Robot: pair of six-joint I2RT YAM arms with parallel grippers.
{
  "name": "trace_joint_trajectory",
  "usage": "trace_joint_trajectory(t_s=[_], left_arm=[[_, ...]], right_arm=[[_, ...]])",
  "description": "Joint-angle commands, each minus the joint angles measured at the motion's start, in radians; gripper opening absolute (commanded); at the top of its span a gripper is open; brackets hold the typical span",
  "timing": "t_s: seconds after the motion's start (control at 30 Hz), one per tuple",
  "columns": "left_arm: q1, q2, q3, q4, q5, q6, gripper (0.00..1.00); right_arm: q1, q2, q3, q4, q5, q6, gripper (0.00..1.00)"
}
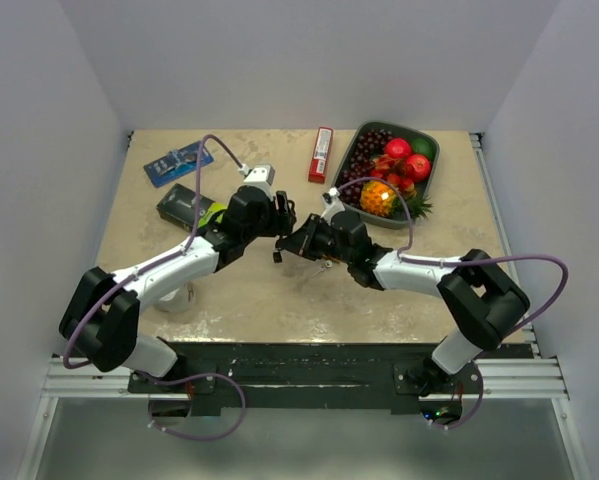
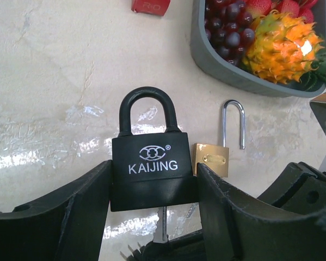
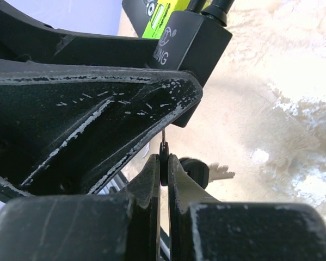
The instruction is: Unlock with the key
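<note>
Two grips: left claw (image 2: 153, 190) clamps the black KAIJING padlock (image 2: 151, 163) above the surface (image 2: 43, 81); right claw (image 3: 164, 163) pinches the key (image 2: 161, 223), seemingly seated beneath. Twisting may slip the key or spin the padlock.

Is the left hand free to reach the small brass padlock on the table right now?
Probably not. The left hand is clamped on the black padlock, and the right hand holds the key in its underside. The brass padlock lies uncovered just beyond, but it must release first.

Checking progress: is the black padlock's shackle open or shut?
Shut: both legs of the shackle enter the black padlock body.
</note>
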Motion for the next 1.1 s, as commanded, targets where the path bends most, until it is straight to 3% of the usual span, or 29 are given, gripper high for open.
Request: trace_joint_trajectory(t_s=[0.0, 0.37, 1.07], left_arm=[[0.004, -0.044, 0.040, 0.023, -0.044, 0.022, 0.00], [0.003, -0.059, 0.037, 0.026, -0.070, 0.042, 0.00], [-0.014, -0.166, -0.074, 0.170, -0.048, 0.077, 0.00]], right_arm=[[0.010, -0.008, -0.023, 0.053, 0.137, 0.054, 0.00], [0.102, -0.003, -0.055, 0.069, 0.118, 0.110, 0.00], [0.060, -0.058, -0.020, 0.158, -0.095, 0.032, 0.00]])
